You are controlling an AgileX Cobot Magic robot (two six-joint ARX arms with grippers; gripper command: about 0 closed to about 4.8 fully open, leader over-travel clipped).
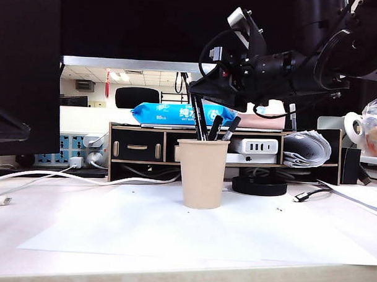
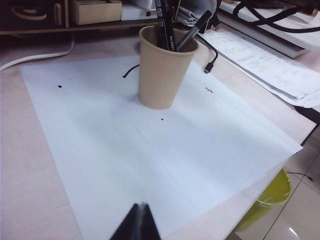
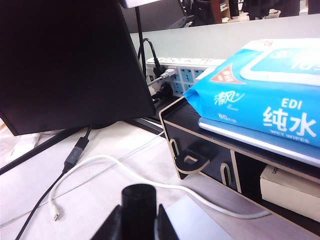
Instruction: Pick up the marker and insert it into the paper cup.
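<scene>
The beige paper cup [image 1: 202, 173] stands upright on a white sheet [image 1: 142, 229] in mid-table. My right gripper [image 1: 198, 87] hangs just above the cup, shut on the upper part of the black marker [image 1: 198, 120]. The marker slants down, its lower end inside the cup. In the right wrist view the marker's round end [image 3: 139, 197] sits pinched between the right gripper [image 3: 139, 209] fingers. The left wrist view shows the cup [image 2: 162, 75] and the marker's printed barrel [image 2: 164, 27] inside the rim. My left gripper [image 2: 141, 212] is shut and empty, low off to the left of the sheet.
Two other dark pens [image 1: 223, 127] lean in the cup. A black desk organiser [image 1: 139, 145] with a blue wipes pack [image 1: 177, 113] stands behind. A white cable [image 1: 51, 176], a black disc [image 1: 259, 185] and a monitor [image 1: 24, 67] are nearby. A yellow bin [image 2: 267, 197] sits below the table edge.
</scene>
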